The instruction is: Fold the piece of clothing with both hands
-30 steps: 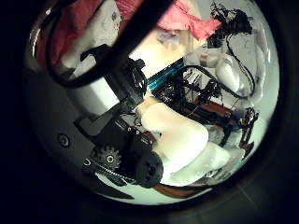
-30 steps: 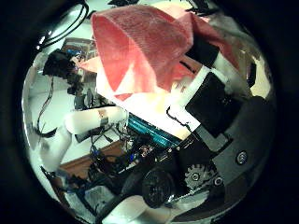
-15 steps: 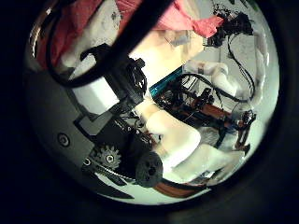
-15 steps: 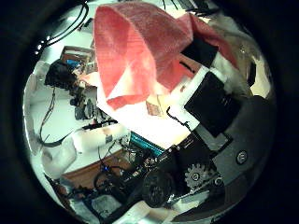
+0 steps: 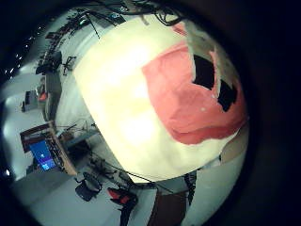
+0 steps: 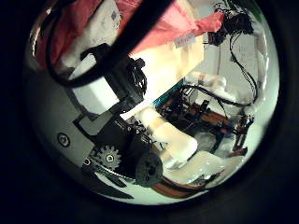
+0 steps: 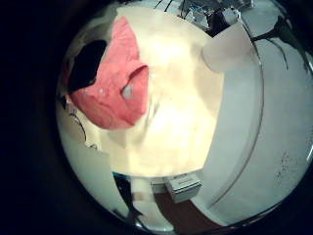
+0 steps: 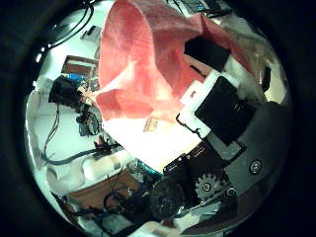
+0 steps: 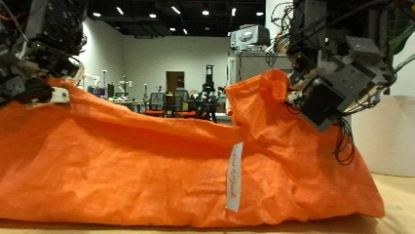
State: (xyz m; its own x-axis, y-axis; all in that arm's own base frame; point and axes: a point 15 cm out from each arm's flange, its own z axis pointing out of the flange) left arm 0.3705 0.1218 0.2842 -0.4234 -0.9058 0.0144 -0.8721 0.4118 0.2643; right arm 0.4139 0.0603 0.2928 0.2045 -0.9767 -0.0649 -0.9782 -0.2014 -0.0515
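1. Right now the orange garment (image 9: 182, 161) hangs as a wide sheet between both hands, its lower edge resting on the table (image 9: 390, 210).
2. My left hand (image 9: 39, 63) pinches one top corner, and my right hand (image 9: 331, 78) is clamped on the other (a raised peak beside it).
3. I'd judge a weak pinch could drop one corner, skewing the fold.
4. A white label (image 9: 235, 175) dangles mid-cloth.

The orange garment's (image 9: 143, 166) lower edge rests on the table (image 9: 195, 228).
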